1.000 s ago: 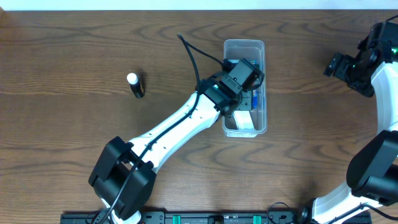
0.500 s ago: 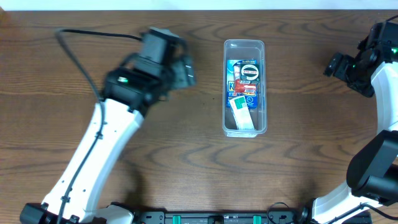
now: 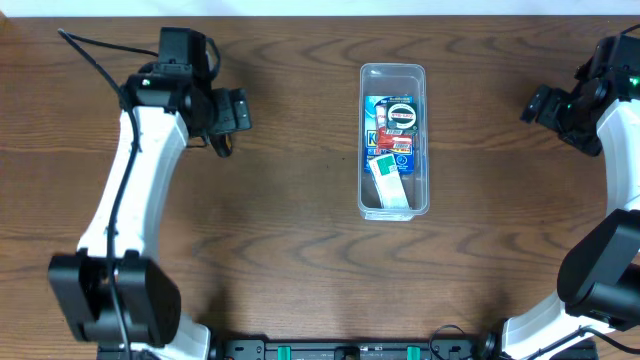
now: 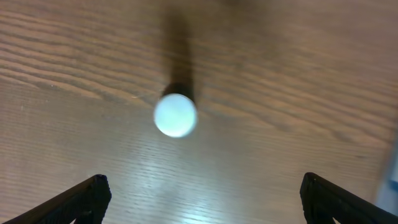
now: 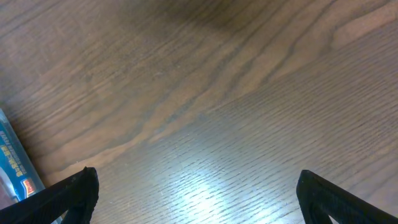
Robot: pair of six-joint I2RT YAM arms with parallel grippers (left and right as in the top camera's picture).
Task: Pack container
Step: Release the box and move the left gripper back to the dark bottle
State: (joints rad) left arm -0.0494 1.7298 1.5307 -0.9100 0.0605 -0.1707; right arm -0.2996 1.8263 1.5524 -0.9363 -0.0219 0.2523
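The container (image 3: 392,200) is a long clear bin right of the table's middle, holding blue, red and white packets (image 3: 392,135). At the far left stands a small dark tube with a white cap (image 4: 175,114). From overhead only its dark lower end (image 3: 222,148) shows beneath my left gripper (image 3: 228,118). In the left wrist view that gripper (image 4: 203,183) is open and empty, with the cap ahead of its fingertips, apart from them. My right gripper (image 3: 540,103) hovers right of the container, open (image 5: 197,177) over bare wood.
A blue packet edge (image 5: 11,155) shows at the left border of the right wrist view. The left arm's cable (image 3: 95,60) loops over the table's back left. The table is dark wood.
My left arm has swung from over the container to the far left, above the white-capped tube, its jaws opening wider. The packets stay in the container. The right arm has not moved.
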